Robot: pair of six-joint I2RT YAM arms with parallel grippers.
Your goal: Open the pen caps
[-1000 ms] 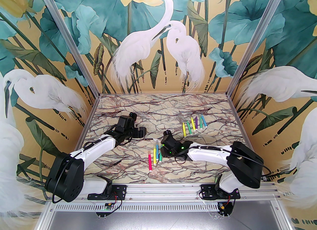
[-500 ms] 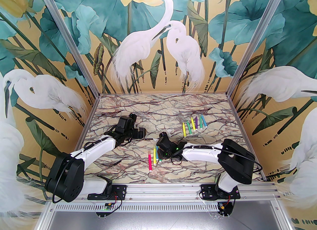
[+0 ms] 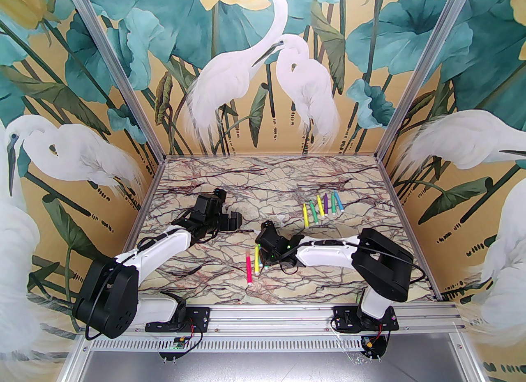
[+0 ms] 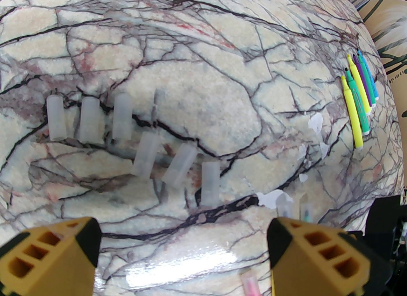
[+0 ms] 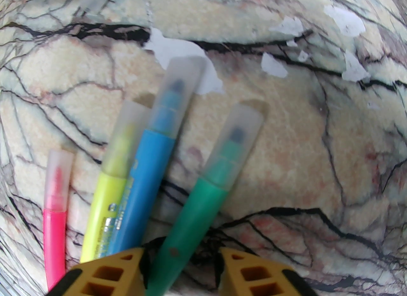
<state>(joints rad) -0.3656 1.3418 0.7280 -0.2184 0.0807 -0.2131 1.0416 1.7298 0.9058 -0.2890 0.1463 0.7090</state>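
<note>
Near the middle of the marbled table (image 3: 213, 286), the clear cap (image 5: 237, 138) is sitting on the tip of the green pen (image 5: 190, 221), which is lying flat with its barrel running back between the fingers of the right gripper (image 5: 181, 253). Those jaws are standing released on either side of the barrel, a sliver of gap showing on each side, so nothing is being grasped yet. Just to its left the blue pen (image 5: 143, 177), yellow pen (image 5: 105, 199) and pink pen (image 5: 54, 234) are lying capped as well. Farther off, the left gripper (image 4: 184, 231) is hovering spread wide and empty above six loose caps (image 4: 144, 154), and a row of uncapped pens (image 4: 357, 97) is lying well apart near the far right. The step in hand looks like taking up the green pen. The next move is calling for a firm clamp on the barrel, a lift, and the left gripper pinching the cap and pulling straight along the pen's axis.
</note>
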